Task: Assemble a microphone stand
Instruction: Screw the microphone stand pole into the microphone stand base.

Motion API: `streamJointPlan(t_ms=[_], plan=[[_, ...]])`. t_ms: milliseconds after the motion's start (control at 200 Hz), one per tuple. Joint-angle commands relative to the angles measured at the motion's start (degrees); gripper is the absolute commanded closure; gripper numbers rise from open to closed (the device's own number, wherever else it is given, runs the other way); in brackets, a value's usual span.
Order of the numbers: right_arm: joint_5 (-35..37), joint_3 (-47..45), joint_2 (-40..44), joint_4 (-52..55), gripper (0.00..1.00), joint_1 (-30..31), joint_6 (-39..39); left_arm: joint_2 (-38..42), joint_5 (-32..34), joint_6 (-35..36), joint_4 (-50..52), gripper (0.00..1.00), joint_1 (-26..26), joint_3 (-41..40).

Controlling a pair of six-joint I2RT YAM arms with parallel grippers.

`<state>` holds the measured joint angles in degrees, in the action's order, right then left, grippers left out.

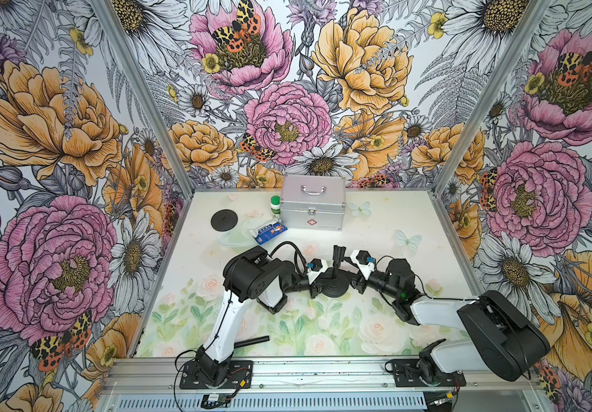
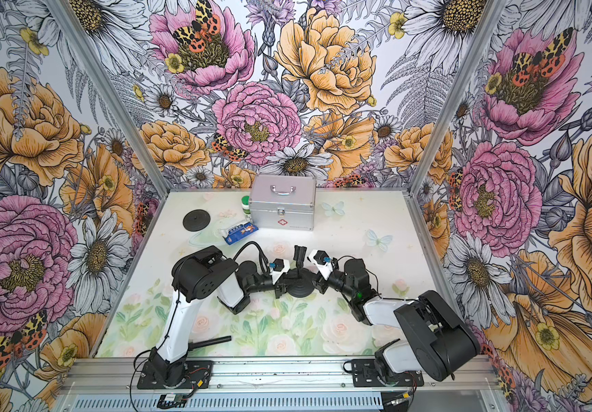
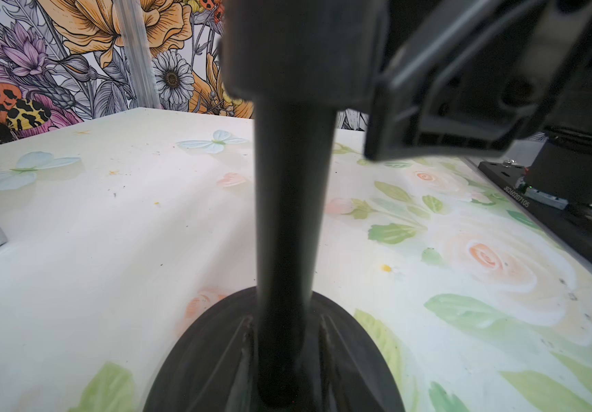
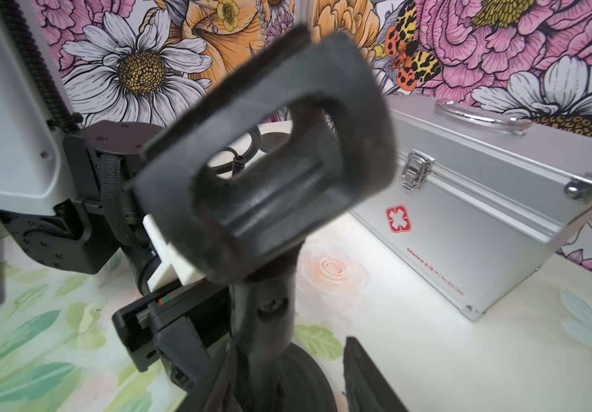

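Seemingly the stand is nearing completion mid-counter: pole (image 3: 291, 214) standing in its round base (image 1: 333, 287), mic clip (image 4: 280, 214) sitting on top. Left fingers (image 4: 177, 342) are apparently clamping the pole low down; right fingers (image 4: 362, 371) are standing open beside it (a spare rod (image 1: 251, 341) is lying near the front edge).

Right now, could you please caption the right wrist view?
Microphone clip atop the stand pole, round base below, first-aid case behind.

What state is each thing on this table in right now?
Microphone stand: upright, clip on top.
Left end effector: shut on the pole.
Right end effector: open beside the stand.
Silver case: closed, latched.
Bottle: upright, capped.
Spare disc: lying flat.
Loose rod: lying flat.
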<state>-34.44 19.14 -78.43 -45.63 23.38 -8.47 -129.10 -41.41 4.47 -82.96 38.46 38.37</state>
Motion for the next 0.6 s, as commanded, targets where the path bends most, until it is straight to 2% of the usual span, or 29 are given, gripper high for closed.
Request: streamJointPlan(t_ms=[0,145,245,335,465,540,595], plan=[[-15.03,6.92,1.84,17.63,0.51,-2.51,-9.91,-1.88,-0.69,0.01,2.09,0.69,0.29,-0.77],[-24.06,13.69,-2.02,27.28,0.51,-5.33,-14.31,-1.97,-0.59,0.40,2.06,0.69,0.62,-0.93],[-26.26,17.53,-4.97,31.68,0.52,-5.45,-17.18,-1.85,-0.68,0.14,2.05,0.69,0.46,-0.85],[-26.95,19.84,-7.64,32.65,0.67,-5.46,-17.02,-2.03,-0.64,0.37,2.09,0.69,0.74,-0.99],[-20.62,19.64,-8.43,31.22,0.91,-4.88,-14.88,-1.77,-0.40,0.25,2.09,0.69,0.39,-1.02],[-13.97,16.29,-7.32,22.83,0.98,-4.28,-8.83,-1.87,-0.40,0.29,2.09,0.69,0.63,-1.02],[-6.68,12.07,-6.01,14.30,0.99,-3.53,-3.17,-1.91,-0.44,0.47,2.07,0.69,0.74,-1.02]])
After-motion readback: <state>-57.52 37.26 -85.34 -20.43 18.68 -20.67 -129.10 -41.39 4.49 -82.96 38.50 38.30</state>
